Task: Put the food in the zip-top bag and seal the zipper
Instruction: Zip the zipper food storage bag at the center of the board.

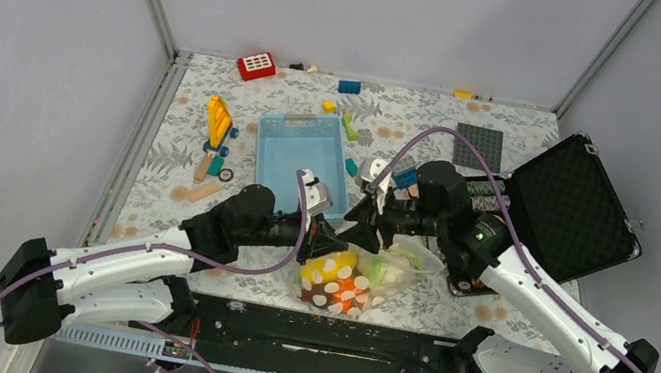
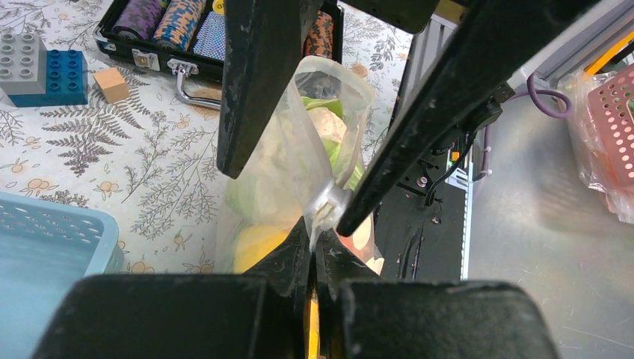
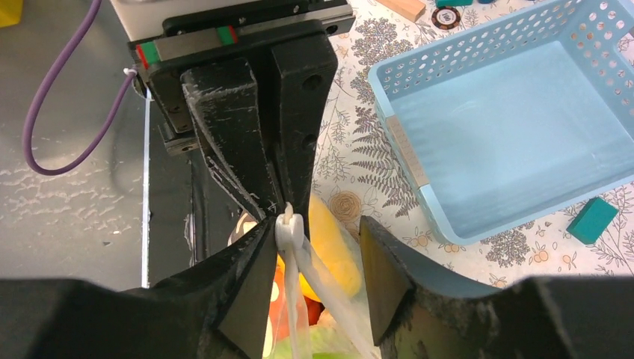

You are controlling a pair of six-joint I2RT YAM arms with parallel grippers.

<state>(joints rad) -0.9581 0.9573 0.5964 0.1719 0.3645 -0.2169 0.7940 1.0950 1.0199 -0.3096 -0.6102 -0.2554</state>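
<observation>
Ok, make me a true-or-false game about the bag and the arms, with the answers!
1. The food is inside the zip-top bag. True.
2. The blue basket holds food. False: no food shows in it.
3. The left tool pinches the bag's edge. True.
4. The right tool is shut tight. False: its jaws stand apart, either side of the zipper.
5. The black case is closed. False: its lid stands open.
</observation>
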